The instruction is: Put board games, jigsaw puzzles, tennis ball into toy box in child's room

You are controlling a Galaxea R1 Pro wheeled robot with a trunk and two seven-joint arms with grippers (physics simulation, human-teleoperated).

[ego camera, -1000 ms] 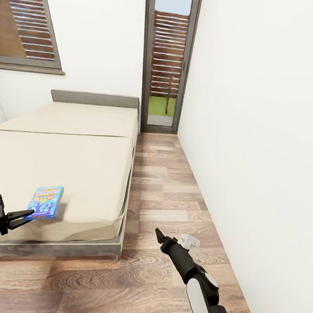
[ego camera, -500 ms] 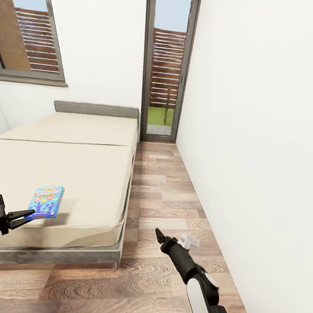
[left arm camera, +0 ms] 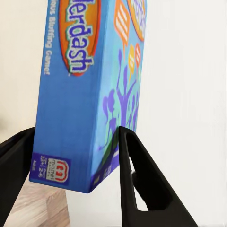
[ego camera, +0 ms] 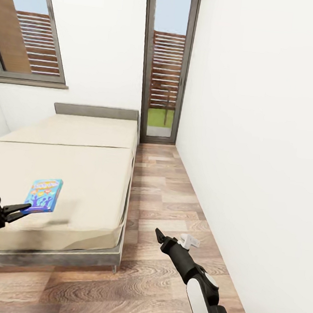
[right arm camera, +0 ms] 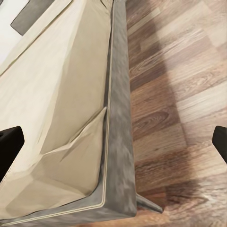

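A small blue board game (ego camera: 43, 194) with colourful print hangs just above the near part of the bed (ego camera: 92, 168), casting a shadow on the beige mattress. My left gripper (ego camera: 23, 207) is shut on its near end. In the left wrist view the box (left arm camera: 90, 94) sits upright between the two black fingers (left arm camera: 135, 170) of the left gripper (left arm camera: 73, 137). My right gripper (ego camera: 174, 237) is open and holds nothing, low over the wood floor beside the bed's near corner (right arm camera: 118, 189). The table, toy box, jigsaw puzzles and tennis ball are out of view.
A strip of wood-plank floor (ego camera: 167, 187) runs between the bed and the white wall (ego camera: 255, 138) on the right, ending at a tall narrow glazed door (ego camera: 164, 79). A wider window (ego camera: 29, 40) sits above the grey headboard (ego camera: 96, 111).
My left gripper has drawn back to the left and slightly up with the blue box. The head view tilted upward a little. The right arm has stayed put.
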